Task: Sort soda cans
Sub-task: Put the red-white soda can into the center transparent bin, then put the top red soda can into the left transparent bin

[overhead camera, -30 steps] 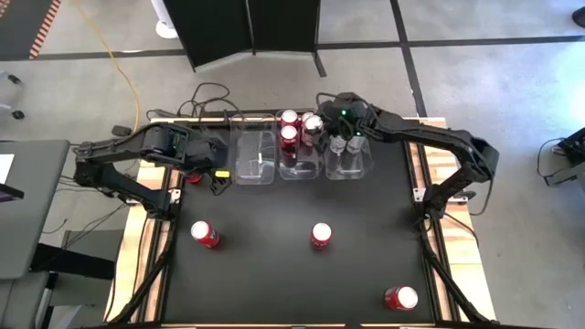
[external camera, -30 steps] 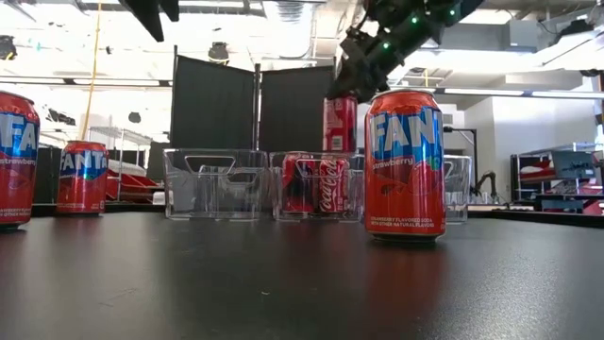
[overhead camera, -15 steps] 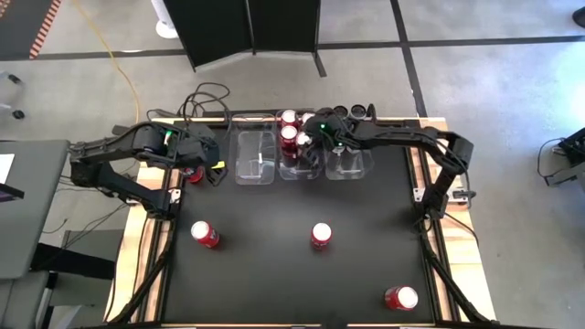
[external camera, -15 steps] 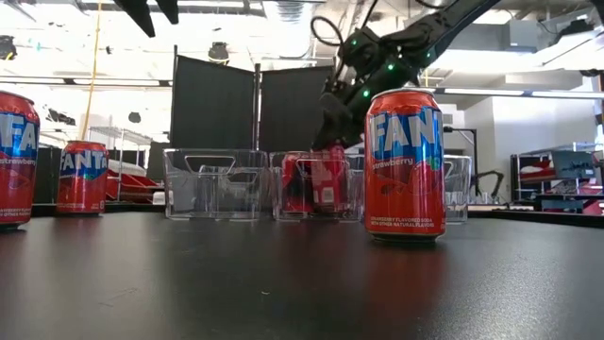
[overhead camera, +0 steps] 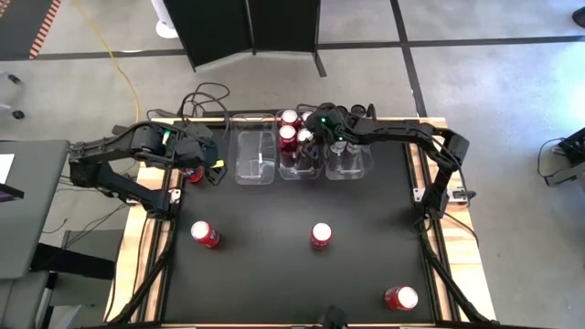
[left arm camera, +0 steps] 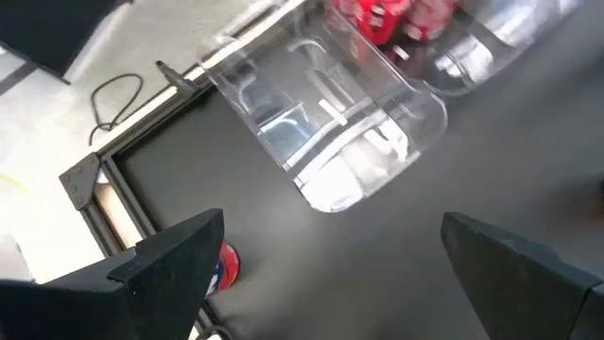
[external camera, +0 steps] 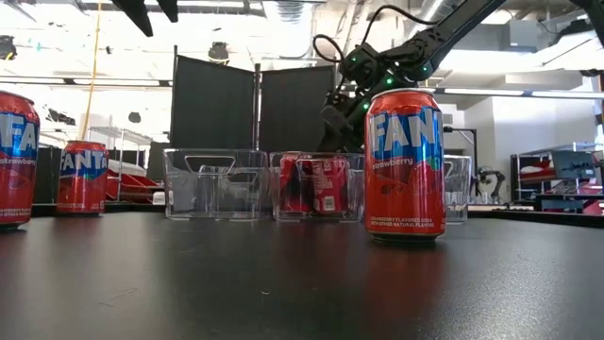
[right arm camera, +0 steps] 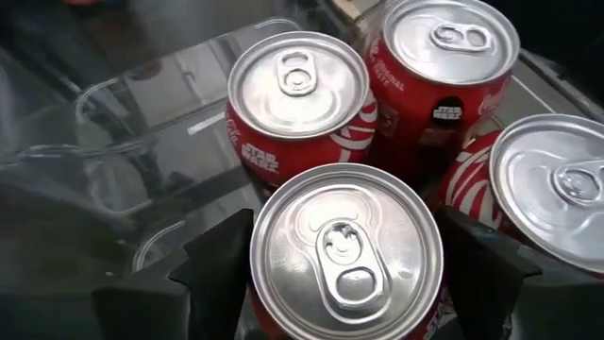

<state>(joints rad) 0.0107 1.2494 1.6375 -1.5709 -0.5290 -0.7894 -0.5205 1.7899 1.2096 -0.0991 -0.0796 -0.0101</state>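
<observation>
So a red soda can with a silver top (right arm camera: 346, 247) is being set down into the middle clear plastic bin (overhead camera: 302, 171), top centre of the high view, next to three other red cans (right arm camera: 298, 104) already standing in there. The right gripper (overhead camera: 309, 137) is parked right over that bin, and in its wrist view the jaws are seen spread on either side of the can, looking parted rather than clamped, so this is judged to be the release step. The left gripper (overhead camera: 218, 170) is waiting at the upper left of the table (overhead camera: 274, 274) with jaws wide apart and nothing held. Loose red cans are still out on the table: lower left (overhead camera: 204, 234), centre (overhead camera: 321, 235), lower right (overhead camera: 400, 298). Next, a straight lift clear of the packed cans is probably called for before one of the loose ones is fetched
</observation>
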